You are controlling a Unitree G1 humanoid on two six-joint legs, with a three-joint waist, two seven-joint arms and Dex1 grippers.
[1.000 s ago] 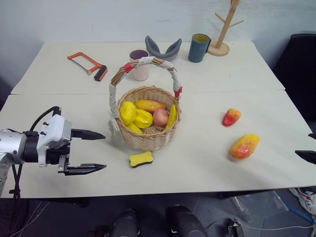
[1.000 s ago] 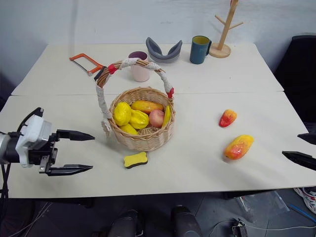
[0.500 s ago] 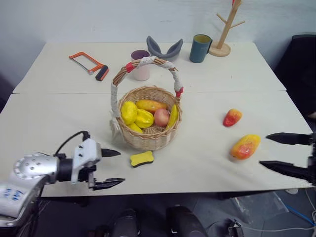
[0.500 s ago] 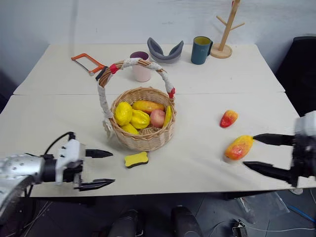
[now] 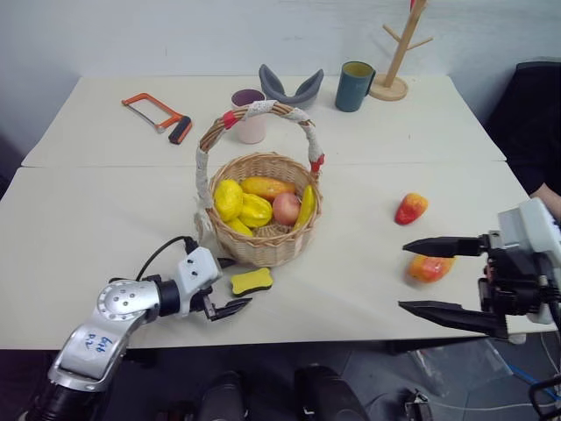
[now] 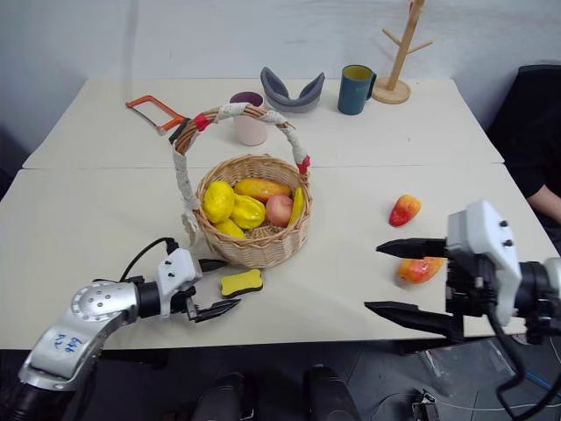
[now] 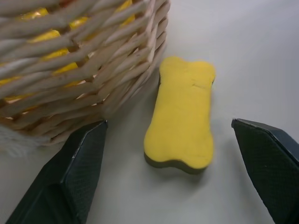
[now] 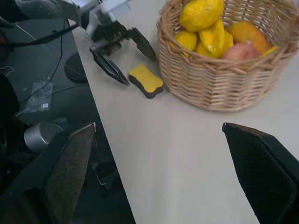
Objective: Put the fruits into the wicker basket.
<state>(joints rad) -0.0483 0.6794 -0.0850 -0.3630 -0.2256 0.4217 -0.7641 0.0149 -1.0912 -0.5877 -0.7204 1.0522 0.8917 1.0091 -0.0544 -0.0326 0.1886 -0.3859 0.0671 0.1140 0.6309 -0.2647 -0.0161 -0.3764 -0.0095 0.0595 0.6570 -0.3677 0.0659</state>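
Left eye view: your right tool [image 5: 419, 275] hangs spread wide before the mango [image 5: 431, 267], ready to grab it; the smaller fruit [image 5: 410, 208] waits right of the wicker basket [image 5: 267, 249]. Your left tool [image 7: 175, 175], released, straddles the sponge [image 7: 182, 119], not a fruit.

The pale worktop [image 5: 105, 219] fills the frame. At centre stands the basket [image 5: 263, 237], the sponge [image 5: 251, 281] just below it. A hacksaw [image 5: 158, 116] lies upper left. A pink cup [image 5: 249, 116], grey holder [image 5: 290, 86], blue mug [image 5: 353, 85] and wooden rack [image 5: 399, 53] line the top. Mango [image 5: 431, 267] and small fruit [image 5: 410, 209] lie at right.
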